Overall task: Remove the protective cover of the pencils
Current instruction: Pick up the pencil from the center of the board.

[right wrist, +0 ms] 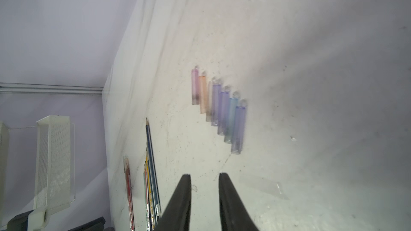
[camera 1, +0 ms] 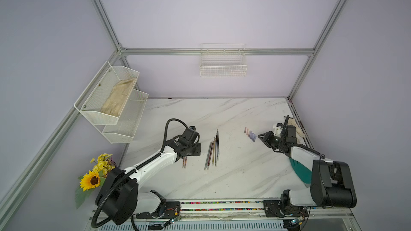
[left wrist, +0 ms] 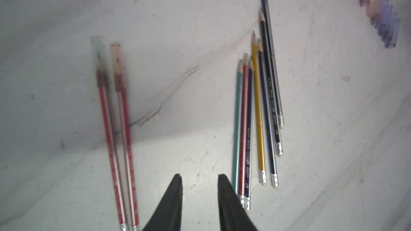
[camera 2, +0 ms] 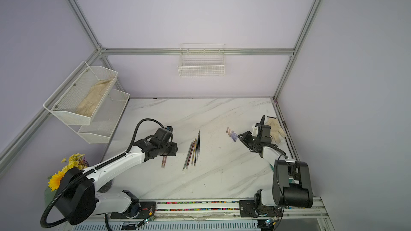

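Left gripper (left wrist: pixel 198 176) has its jaws a little apart with nothing between them. Its tips sit over bare table (left wrist: pixel 200 85), with two red pencils (left wrist: pixel 109 141) on one side and seven bare-tipped pencils (left wrist: pixel 258 118) on the side toward the right gripper (right wrist: pixel 204 174). Lettering runs along the shafts near the metal ferrules, but it is too blurred to read. Both red pencils wear covers over their points, a peach cap (left wrist: pixel 116 56) and a clear cap (left wrist: pixel 97 45). On the other arm, the right gripper is likewise slightly parted, empty and touching nothing. Just ahead of its tips lies a stepped row of seven loose caps (right wrist: pixel 219 107) in pink, orange, violet and blue. They lie side by side, between it and the bare-tipped pencils.
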